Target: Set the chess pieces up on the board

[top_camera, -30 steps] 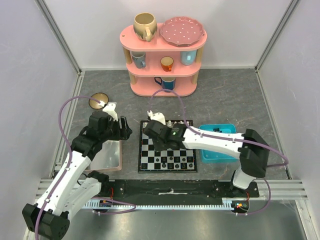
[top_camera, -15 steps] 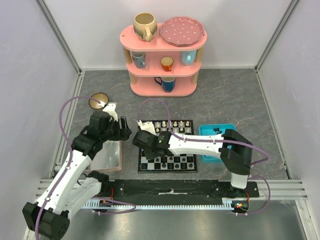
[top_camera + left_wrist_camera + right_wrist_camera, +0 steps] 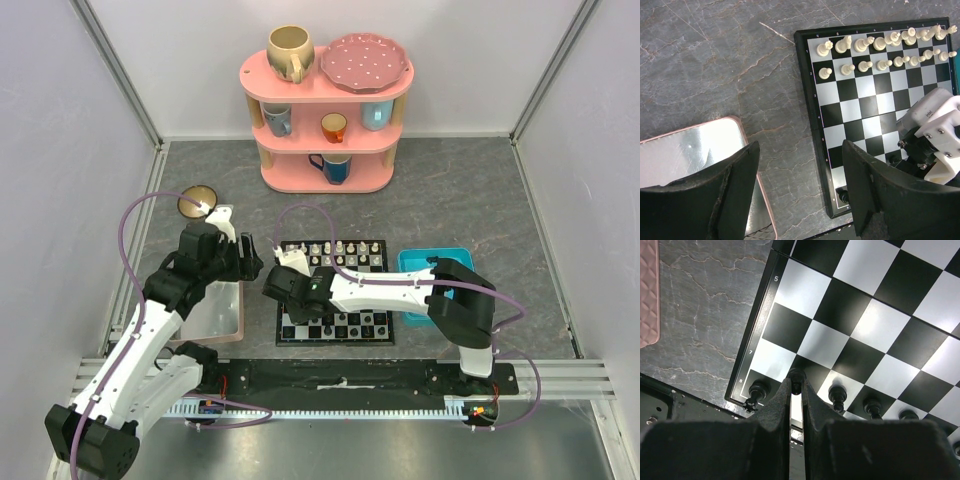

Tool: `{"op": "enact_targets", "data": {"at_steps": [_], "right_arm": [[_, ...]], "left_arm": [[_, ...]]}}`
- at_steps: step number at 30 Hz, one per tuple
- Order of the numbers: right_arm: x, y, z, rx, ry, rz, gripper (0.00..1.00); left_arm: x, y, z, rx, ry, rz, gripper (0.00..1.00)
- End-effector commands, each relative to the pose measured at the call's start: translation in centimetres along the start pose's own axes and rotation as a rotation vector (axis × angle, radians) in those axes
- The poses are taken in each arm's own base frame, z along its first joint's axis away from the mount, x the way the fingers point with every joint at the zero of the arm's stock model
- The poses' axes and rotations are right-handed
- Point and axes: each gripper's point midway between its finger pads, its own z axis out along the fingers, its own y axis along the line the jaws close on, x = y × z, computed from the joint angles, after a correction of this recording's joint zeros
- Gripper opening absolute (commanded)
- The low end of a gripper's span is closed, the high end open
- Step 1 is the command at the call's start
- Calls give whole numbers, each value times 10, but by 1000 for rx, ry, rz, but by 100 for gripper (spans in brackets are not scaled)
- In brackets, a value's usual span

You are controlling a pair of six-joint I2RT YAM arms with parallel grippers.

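right gripper [image 3: 795,385] pinched nearly closed on a black piece [image 3: 796,374] | left gripper [image 3: 800,150] wide, empty | white pieces [image 3: 880,42] beyond it look fully ranked on the board [image 3: 860,107] | other black pieces [image 3: 838,394] beside right gripper, rows incomplete

board [image 3: 860,325]: glossy, mirror-like checks
cream chess pieces [image 3: 845,44]: smooth, slightly shiny plastic look
table [image 3: 715,65]: matt grey, stone-veined
tray [image 3: 685,155]: dull metal look, pink rim
left fingers [image 3: 735,195]: matt black plastic

Grey marbled table [image 3: 450,190]: board [image 3: 860,107], pink-rimmed tray [image 3: 220,312], blue tray [image 3: 436,254], pink shelf [image 3: 325,135].
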Motion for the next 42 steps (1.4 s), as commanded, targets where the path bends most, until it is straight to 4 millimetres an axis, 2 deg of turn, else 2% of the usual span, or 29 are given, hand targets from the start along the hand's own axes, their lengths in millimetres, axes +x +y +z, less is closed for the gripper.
{"op": "enact_targets", "data": {"at_steps": [1, 6, 23, 36, 42], "right_arm": [[-4, 3, 1, 8, -18, 21, 6], [1, -3, 2, 29, -4, 17, 6], [9, -3, 6, 39, 26, 2, 8], [-1, 10, 2, -5, 7, 12, 30], [-10, 13, -3, -19, -16, 16, 31]], "left_arm": [[-14, -5, -4, 12, -39, -12, 74], [-13, -6, -4, 18, -37, -10, 74], [-13, -6, -4, 21, -36, -8, 74], [-13, -6, -4, 19, -38, -8, 74], [-13, -5, -4, 17, -39, -8, 74]]}}
